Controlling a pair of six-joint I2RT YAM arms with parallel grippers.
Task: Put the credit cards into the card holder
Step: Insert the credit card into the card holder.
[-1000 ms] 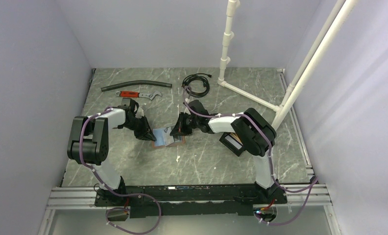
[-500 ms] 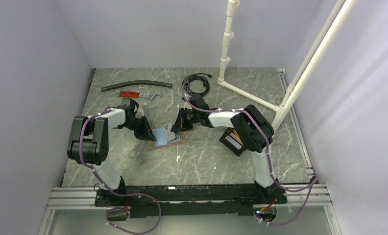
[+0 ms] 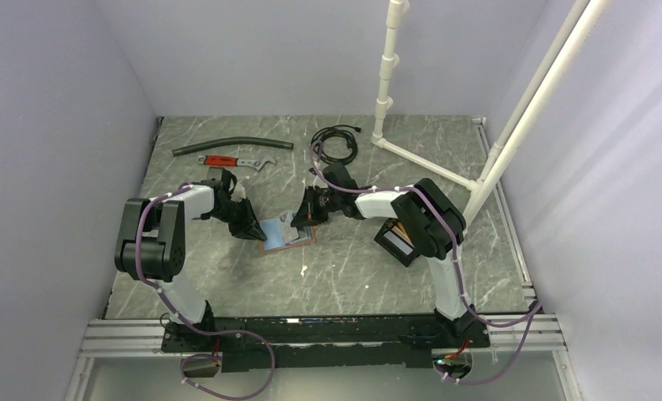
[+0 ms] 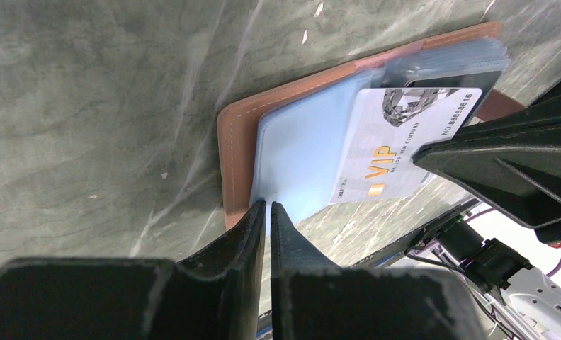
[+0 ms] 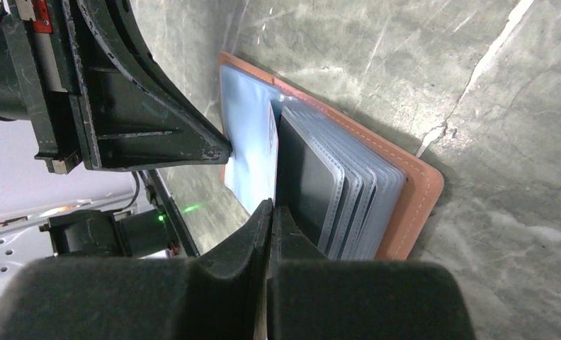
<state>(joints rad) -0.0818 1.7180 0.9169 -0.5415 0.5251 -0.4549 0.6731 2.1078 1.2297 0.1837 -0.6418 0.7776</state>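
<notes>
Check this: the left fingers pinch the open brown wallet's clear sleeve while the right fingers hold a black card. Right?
Wrong colour: the right fingers hold a white VIP card, as the left wrist view shows; the left fingers do pinch the clear sleeve.

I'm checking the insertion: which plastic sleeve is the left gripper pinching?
The light blue sleeve lying flat by itself, pinched at its corner; the other clear sleeves sit stacked on the brown leather card holder's other half.

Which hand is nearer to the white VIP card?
Right. The right hand pinches the white card; the left hand grips a corner of the clear sleeve, apart from the card.
</notes>
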